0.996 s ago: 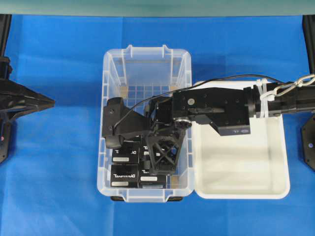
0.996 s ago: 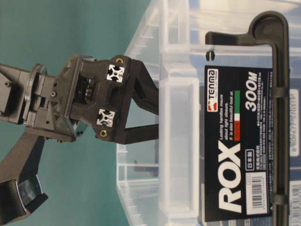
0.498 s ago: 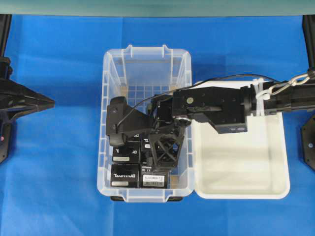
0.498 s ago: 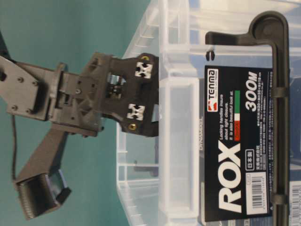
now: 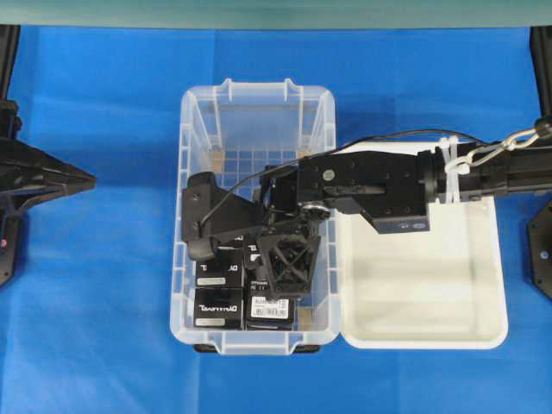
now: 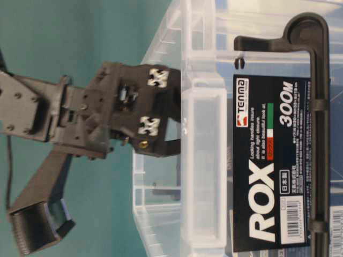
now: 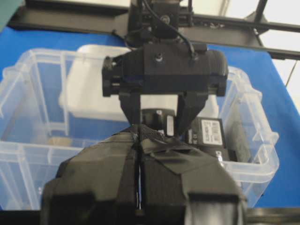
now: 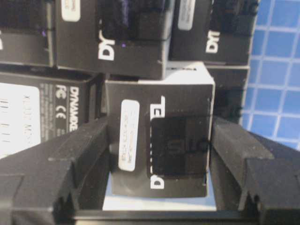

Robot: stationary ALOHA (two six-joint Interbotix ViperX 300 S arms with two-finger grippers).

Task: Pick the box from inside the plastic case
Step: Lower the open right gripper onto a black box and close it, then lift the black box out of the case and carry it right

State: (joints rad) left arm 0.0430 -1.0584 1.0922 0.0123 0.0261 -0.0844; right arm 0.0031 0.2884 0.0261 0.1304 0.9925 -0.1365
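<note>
right wrist: pads [image 8: 89, 154] flanking box [image 8: 159, 136]

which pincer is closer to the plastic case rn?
Right. The right pincer is down inside the plastic case, fingers either side of a box. The left pincer sits outside, off the case's left wall.

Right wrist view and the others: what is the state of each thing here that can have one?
right gripper: fingers pressed on both sides of the box.
box: upright, gripped, among the other boxes.
left gripper: shut, holding nothing, outside the plastic case.
plastic case: upright, lidless, boxes inside.
</note>
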